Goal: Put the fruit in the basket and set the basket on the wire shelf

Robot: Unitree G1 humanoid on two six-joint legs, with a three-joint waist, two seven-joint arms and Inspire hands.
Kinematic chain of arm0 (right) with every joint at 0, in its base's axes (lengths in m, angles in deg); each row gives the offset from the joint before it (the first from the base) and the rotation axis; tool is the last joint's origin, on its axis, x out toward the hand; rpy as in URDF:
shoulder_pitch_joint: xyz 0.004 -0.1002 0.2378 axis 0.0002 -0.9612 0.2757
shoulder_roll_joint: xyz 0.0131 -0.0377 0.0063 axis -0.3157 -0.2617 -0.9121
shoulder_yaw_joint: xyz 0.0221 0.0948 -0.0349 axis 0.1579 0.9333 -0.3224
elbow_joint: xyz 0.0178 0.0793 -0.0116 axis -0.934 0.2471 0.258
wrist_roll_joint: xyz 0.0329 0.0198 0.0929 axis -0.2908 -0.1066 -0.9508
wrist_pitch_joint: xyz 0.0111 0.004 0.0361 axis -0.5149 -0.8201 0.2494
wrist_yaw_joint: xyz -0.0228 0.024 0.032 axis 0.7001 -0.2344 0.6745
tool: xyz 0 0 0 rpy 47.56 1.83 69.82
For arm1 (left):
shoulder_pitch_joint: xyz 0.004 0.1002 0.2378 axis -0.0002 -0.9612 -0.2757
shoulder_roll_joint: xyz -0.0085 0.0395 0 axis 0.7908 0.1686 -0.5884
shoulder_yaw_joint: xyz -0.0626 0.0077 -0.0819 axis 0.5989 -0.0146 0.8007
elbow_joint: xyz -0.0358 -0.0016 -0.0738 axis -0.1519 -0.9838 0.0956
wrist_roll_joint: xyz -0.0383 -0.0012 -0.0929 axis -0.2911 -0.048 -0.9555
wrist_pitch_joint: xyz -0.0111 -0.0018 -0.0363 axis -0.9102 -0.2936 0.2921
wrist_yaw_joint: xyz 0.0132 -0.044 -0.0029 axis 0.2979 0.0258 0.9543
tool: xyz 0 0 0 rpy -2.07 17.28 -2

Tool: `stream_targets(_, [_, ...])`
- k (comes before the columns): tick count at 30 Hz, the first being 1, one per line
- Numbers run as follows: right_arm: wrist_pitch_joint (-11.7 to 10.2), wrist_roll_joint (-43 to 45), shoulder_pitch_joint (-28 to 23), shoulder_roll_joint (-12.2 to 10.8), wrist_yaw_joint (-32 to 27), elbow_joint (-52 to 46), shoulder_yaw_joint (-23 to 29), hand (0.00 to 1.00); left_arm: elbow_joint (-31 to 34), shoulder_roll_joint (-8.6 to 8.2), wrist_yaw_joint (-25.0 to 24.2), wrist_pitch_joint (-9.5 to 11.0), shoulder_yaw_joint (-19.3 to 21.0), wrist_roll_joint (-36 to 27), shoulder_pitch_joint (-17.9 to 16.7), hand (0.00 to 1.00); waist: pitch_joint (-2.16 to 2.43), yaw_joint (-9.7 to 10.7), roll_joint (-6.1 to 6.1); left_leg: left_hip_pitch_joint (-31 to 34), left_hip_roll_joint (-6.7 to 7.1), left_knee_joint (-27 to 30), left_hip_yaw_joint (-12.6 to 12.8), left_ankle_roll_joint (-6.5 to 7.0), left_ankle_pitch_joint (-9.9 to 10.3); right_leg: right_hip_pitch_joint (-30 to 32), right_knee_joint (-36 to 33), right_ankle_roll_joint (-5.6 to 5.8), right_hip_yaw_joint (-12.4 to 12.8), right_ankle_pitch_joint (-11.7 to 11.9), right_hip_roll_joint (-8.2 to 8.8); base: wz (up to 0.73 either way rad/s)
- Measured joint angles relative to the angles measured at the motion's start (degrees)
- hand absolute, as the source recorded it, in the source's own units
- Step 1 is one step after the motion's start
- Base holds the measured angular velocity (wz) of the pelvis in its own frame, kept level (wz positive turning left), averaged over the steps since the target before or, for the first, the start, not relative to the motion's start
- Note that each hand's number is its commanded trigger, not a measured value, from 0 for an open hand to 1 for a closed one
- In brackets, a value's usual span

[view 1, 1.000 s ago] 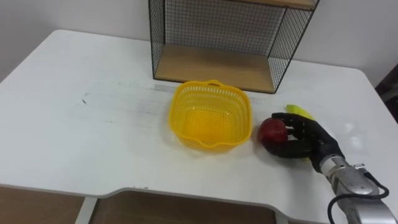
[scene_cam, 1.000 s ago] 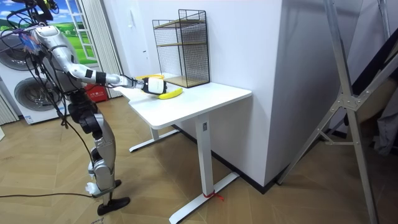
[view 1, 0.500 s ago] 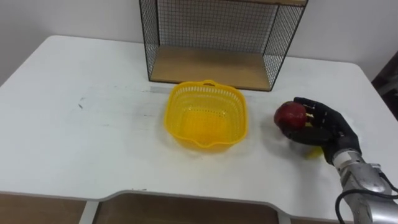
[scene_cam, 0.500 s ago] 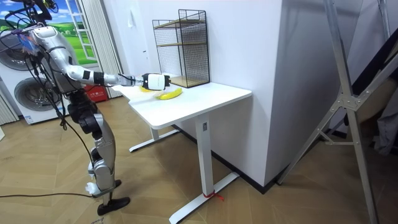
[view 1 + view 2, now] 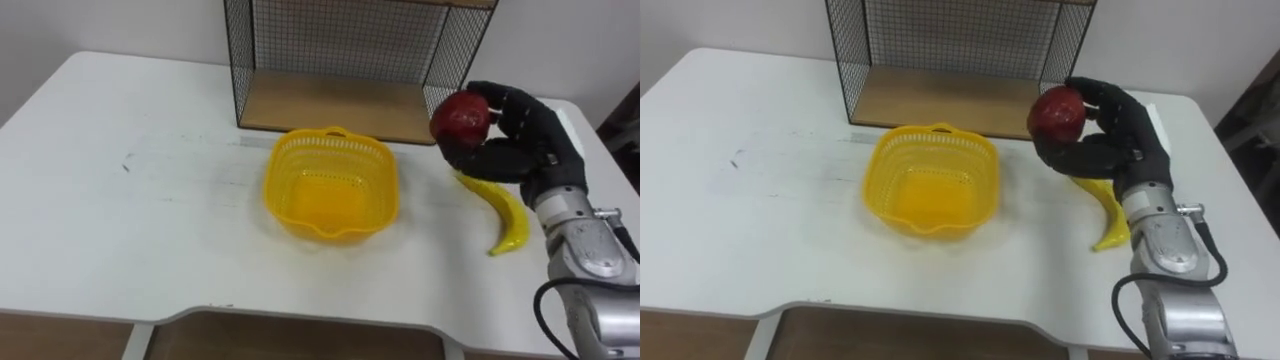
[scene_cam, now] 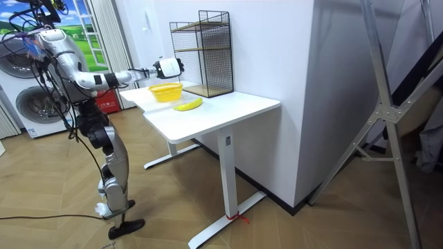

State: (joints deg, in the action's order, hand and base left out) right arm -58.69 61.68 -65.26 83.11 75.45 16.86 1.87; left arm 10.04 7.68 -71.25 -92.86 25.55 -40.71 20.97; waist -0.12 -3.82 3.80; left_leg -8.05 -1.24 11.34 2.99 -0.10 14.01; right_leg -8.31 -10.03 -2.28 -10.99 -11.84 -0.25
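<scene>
In the left eye view the right hand (image 5: 512,140) is clenched around a red apple (image 5: 460,117), held in the air near the right front corner of the wire shelf (image 5: 345,105), which stands at the table's (image 5: 120,230) far edge. The yellow basket (image 5: 332,187) sits empty mid-table, just in front of the shelf, and the banana (image 5: 503,215) lies on the table toward its right edge, below the hand. The apple seems to rest mostly against the fingertips and thumb, so a quick swing left toward the basket could roll it out of the grasp; from that height it would likely bounce off the table. The room view shows the robot standing off the table's end at the room view's left, its right arm stretched far out and raised above the basket (image 6: 166,91) and banana (image 6: 188,104). With such reach, small errors at the shoulder could grow at the hand, and it might brush the shelf (image 6: 204,52). In the right eye view the apple (image 5: 1057,112) hangs to the right of the basket's (image 5: 933,182) rim, not over it; letting go early would drop it on the table, and a hard drop inside could tip or shove the light basket.
</scene>
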Motion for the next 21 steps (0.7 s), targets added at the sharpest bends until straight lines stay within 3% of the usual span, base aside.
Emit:
stream_targets(12, [0.0, 8.33, 2.19, 1.53, 1.55, -4.77, -3.14, 1.0, -0.47, 0.2, -0.01, 0.07, -0.11, 0.0, 1.67, 0.0, 0.17, -1.39, 0.98, 1.44, 0.03, 0.33, -0.14, 0.02, -0.12, 1.52, -0.7, -0.05, -0.12, 0.03, 0.08, 0.0])
stream_targets(15, [0.0, 10.09, 2.86, 1.52, 2.65, -4.7, -3.36, 1.0, -0.47, 0.22, 0.0, 0.08, -0.12, 0.0, 1.97, 0.0, -0.22, -1.44, 1.37, 1.49, 0.05, 0.31, -0.18, 0.03, -0.14, 1.54, -0.61, -0.06, -0.2, 0.04, 0.11, 0.0])
stream_targets(21, [0.03, 11.19, 3.13, 1.54, 5.14, -4.67, -5.89, 1.0, -0.47, 0.33, 0.0, 0.08, -0.24, -0.01, 2.04, 0.0, -0.26, -2.03, 1.64, 1.38, 0.0, 0.13, -0.41, 0.03, -0.14, 1.82, -0.58, -0.06, -0.15, 0.04, 0.08, 0.0])
